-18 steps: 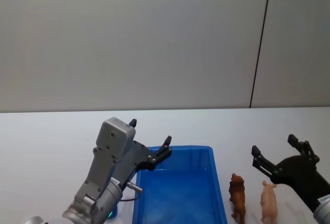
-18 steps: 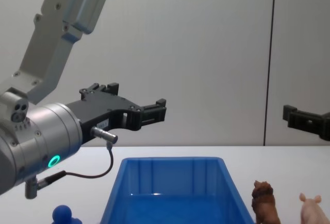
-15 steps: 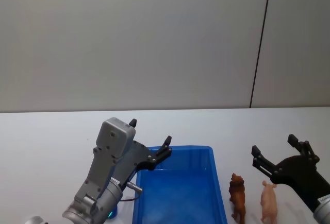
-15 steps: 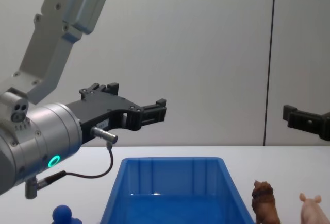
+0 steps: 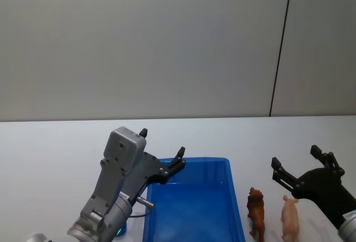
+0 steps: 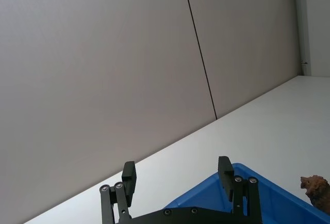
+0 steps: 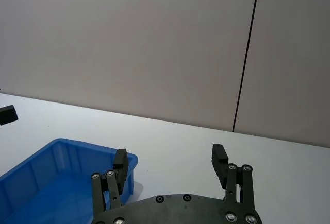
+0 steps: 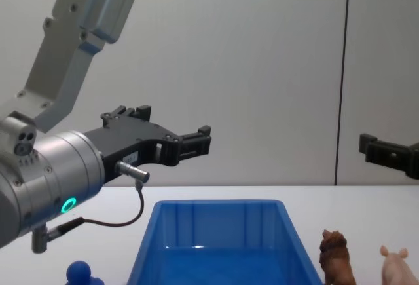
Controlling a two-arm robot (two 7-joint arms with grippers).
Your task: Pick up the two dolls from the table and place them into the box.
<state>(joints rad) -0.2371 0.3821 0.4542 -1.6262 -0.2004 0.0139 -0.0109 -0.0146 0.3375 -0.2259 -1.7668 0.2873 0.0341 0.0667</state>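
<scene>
On the table (image 5: pixel 55 142), just at the box's (image 5: pixel 192 160) 3 o'clock, lion (image 5: pixel 256 213) and pig (image 5: pixel 290 217) stand apart, long axes 12-to-6, at 6 to 7 o'clock of my nearer, spread right tool (image 5: pixel 295 157); my left tool (image 5: pixel 162 142), likewise spread, hovers at the box's 10 o'clock corner.

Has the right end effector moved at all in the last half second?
No. In the head view, the right end effector keeps the same gap from the box rim.
</scene>
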